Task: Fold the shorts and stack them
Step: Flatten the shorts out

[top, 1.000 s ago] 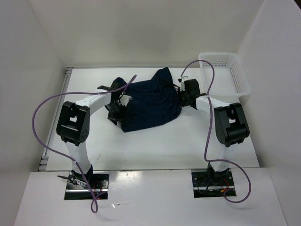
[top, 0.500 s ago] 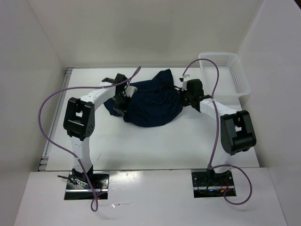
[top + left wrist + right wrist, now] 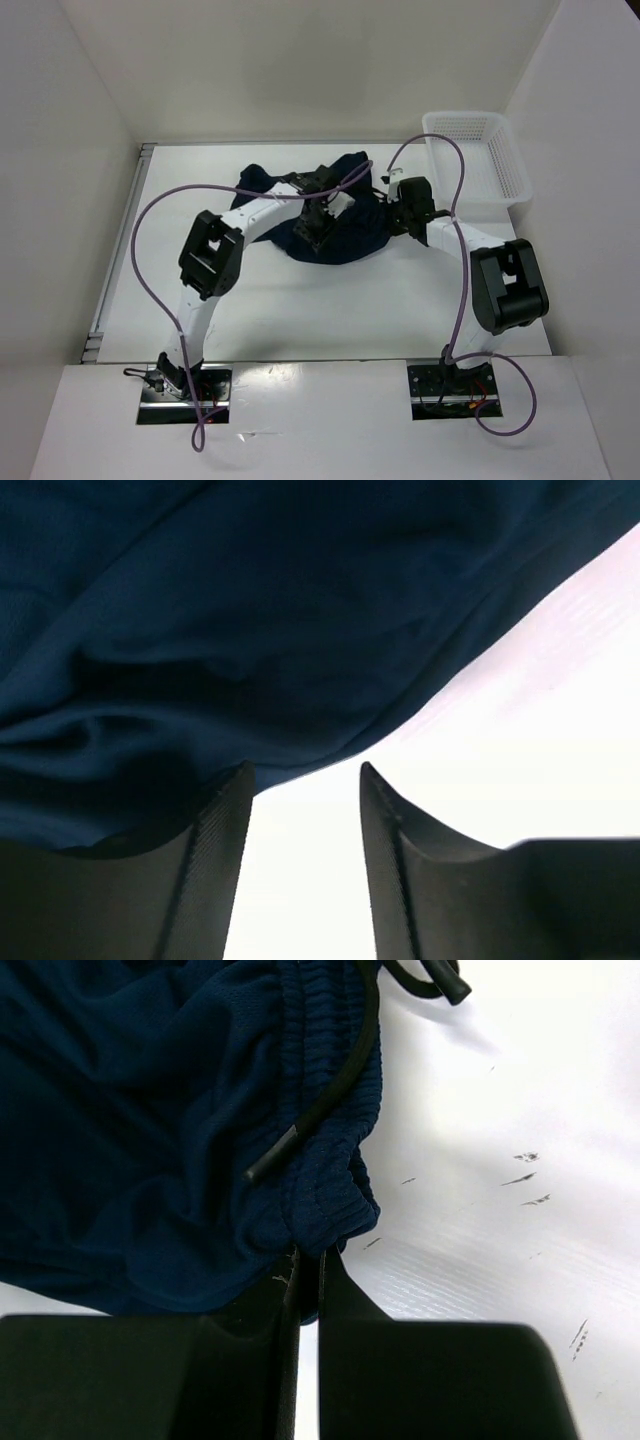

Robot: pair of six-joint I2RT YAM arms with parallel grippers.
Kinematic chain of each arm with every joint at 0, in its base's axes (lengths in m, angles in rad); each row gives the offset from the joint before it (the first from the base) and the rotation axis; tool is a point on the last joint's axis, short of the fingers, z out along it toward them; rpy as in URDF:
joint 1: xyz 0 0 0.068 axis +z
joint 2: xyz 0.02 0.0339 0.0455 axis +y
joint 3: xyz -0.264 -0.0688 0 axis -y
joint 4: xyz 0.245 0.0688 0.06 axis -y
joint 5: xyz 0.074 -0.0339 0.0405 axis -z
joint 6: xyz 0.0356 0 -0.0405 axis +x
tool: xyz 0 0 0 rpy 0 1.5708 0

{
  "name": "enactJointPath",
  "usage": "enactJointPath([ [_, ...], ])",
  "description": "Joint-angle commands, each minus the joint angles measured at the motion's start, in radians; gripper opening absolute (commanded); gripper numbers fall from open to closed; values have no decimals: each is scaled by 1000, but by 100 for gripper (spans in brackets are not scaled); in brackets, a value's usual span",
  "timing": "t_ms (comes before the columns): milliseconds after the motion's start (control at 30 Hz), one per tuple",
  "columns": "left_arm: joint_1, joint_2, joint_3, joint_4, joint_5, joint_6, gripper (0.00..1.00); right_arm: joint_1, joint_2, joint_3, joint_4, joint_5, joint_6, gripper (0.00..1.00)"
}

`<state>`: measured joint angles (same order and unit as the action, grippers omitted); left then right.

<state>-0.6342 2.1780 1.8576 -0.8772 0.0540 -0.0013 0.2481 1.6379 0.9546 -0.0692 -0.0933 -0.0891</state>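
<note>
The dark navy shorts point(image 3: 355, 238) lie bunched at the middle of the white table, partly under my left arm. My left gripper point(image 3: 322, 228) is over their middle. In the left wrist view it point(image 3: 304, 775) is open and empty, with bare table between the fingers and the navy fabric point(image 3: 250, 610) just past the tips. My right gripper point(image 3: 392, 215) is at the shorts' right edge. In the right wrist view it point(image 3: 308, 1257) is shut on the gathered waistband point(image 3: 330, 1195), and the black drawstring point(image 3: 335, 1085) lies across the fabric above.
A white mesh basket point(image 3: 512, 188) stands at the back right corner, just behind my right arm. White walls close in the table at the back and both sides. Purple cables loop over both arms.
My left arm has swept right, from the shorts' left edge to over their middle. The shorts have kept about the same spread. My right gripper has barely moved.
</note>
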Motion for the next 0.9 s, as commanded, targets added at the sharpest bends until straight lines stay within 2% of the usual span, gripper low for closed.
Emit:
enactJointPath([
  [0,131,-76,83,-8,108,1,55,-1,-69,-22,45,4,-26,0],
  [167,264,-230,-18,-8,167,1,55,-1,-78,-43,63,4,-26,0],
  [300,379,-253,-145,-17,268,1,40,-1,-78,-43,63,4,-26,0],
  [333,389,-253,-196,-17,268,1,39,-1,-69,-43,63,4,-26,0],
  [467,389,-149,-238,26,239,1,39,-1,-58,-34,72,-5,-35,0],
  [567,389,-94,-207,63,262,1,44,-1,-58,-24,72,-5,-35,0],
  [667,370,-58,-170,89,262,1,50,-1,-58,-24,63,-5,-35,0],
  [867,352,-37,-161,136,271,1,52,-1,-58,-33,63,-5,-35,0],
])
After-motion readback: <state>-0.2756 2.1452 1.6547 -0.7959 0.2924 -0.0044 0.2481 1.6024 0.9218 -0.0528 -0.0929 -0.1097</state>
